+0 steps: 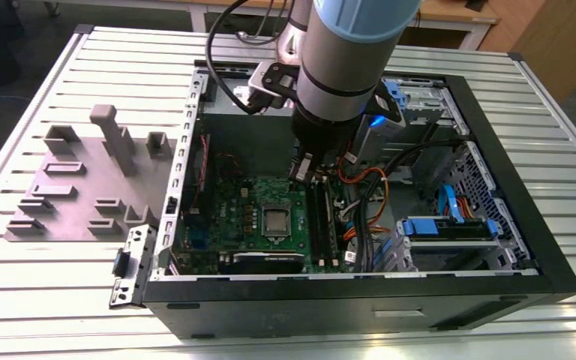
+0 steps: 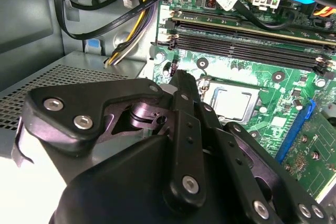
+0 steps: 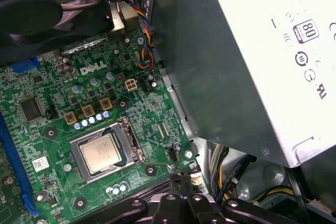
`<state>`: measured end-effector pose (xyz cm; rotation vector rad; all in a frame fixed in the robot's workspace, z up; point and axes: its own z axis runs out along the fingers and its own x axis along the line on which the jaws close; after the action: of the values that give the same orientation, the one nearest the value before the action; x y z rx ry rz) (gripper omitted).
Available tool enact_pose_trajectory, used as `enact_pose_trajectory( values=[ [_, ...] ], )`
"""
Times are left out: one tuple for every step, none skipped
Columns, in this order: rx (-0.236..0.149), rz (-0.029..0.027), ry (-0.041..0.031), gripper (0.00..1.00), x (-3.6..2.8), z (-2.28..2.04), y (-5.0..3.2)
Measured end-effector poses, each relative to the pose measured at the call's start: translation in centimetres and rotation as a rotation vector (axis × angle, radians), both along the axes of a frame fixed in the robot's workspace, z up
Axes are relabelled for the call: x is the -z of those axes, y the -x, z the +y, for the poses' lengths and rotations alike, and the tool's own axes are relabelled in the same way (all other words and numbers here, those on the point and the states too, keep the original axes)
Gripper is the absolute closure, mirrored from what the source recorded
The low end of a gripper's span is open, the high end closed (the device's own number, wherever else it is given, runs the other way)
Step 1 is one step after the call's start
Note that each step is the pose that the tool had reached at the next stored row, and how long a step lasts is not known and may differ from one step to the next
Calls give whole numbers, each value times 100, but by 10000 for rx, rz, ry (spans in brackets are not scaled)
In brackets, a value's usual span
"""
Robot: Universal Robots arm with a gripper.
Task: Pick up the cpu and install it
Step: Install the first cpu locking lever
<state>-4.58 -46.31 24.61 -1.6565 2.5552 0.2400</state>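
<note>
The cpu (image 1: 275, 218) lies flat in its socket in the middle of the green motherboard (image 1: 238, 206), inside the open computer case. Both wrist views show its dull silvery top (image 2: 233, 103) (image 3: 102, 152) ringed by the silvery socket frame (image 3: 132, 141). My gripper (image 1: 306, 171) hangs above the board, a little beyond the socket toward the power supply. Its black fingers (image 3: 181, 181) are shut together with nothing seen between them. They stay apart from the cpu. The tip (image 2: 181, 80) points at the board beside the socket's corner.
A big grey power supply (image 3: 252, 66) with a white label stands close beside the gripper. Long memory slots (image 2: 247, 38) and loose cables (image 2: 126, 6) run near the socket. A black fan (image 3: 31, 3) sits at one board edge. Blue drive bays (image 1: 450, 225) fill the exterior view's right; a grey fixture plate (image 1: 78, 187) lies outside the case.
</note>
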Motion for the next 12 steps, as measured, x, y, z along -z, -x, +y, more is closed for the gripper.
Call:
enact_pose_trajectory(
  values=[
    [0,-1,-2,89,1,0,0],
    [-1,-1,-9,89,1,-1,0],
    [-9,-1,-29,89,2,-1,0],
    [-19,-1,-58,89,2,-1,0],
    [-25,-1,-106,89,3,0,0],
    [-26,-1,-154,89,4,0,0],
    [-25,-1,-200,89,6,2,0],
    [-25,-2,-249,89,10,4,0],
    [-25,-2,-287,89,15,7,0],
    [-25,-2,-316,89,21,10,0],
    [-25,-2,-342,89,26,12,0],
    [-26,-1,-361,89,32,16,-1]
  ],
)
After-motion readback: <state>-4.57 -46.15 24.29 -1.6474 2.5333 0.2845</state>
